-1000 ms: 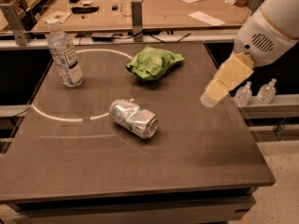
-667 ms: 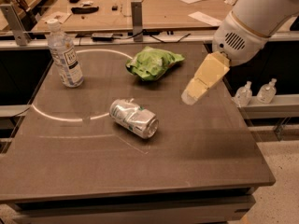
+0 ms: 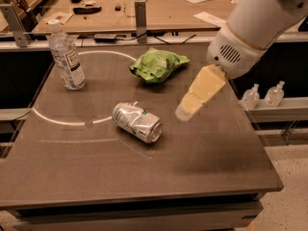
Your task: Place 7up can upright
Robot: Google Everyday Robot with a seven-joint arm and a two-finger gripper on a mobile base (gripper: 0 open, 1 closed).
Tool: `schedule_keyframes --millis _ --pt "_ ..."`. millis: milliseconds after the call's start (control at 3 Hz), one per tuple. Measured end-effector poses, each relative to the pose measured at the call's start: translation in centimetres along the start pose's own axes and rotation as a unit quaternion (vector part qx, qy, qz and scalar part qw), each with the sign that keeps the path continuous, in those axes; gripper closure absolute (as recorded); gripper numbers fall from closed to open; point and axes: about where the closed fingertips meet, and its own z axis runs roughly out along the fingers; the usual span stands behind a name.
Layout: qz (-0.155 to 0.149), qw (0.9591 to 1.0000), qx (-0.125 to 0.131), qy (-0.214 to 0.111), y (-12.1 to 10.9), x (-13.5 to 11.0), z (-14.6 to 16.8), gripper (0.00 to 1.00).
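- Since the can (image 3: 138,122) lies on its side, near the gripper (image 3: 185,112) and lower left of it in view, the grasp should probably cross its body, then tip it onto one end.
- Gripper hangs above the table (image 3: 216,167), holding and touching nothing. How far open, I cannot tell.

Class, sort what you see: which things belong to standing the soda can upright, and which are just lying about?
For the job: dented silver aluminium 7up can, lying on its side on the dark table; pale claw, hovering to its right in the picture.
Lying about: clear plastic water bottle, upright; wrinkly green snack bag.
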Motion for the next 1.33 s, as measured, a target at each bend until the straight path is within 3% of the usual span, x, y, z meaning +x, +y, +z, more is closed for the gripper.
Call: schedule_keyframes --millis 333,667,1000,1333 --pt "-0.026 0.9983 -0.042 0.031 6.2 -1.3 3.5 0.0" --pt "-0.048 0.9938 -0.067 0.074 10.1 -2.6 7.3 0.0" --pt "-0.046 0.9915 -0.068 0.101 10.7 -4.6 9.5 0.0" --pt "-0.038 0.9918 -0.059 0.107 10.2 -6.6 10.3 0.0"
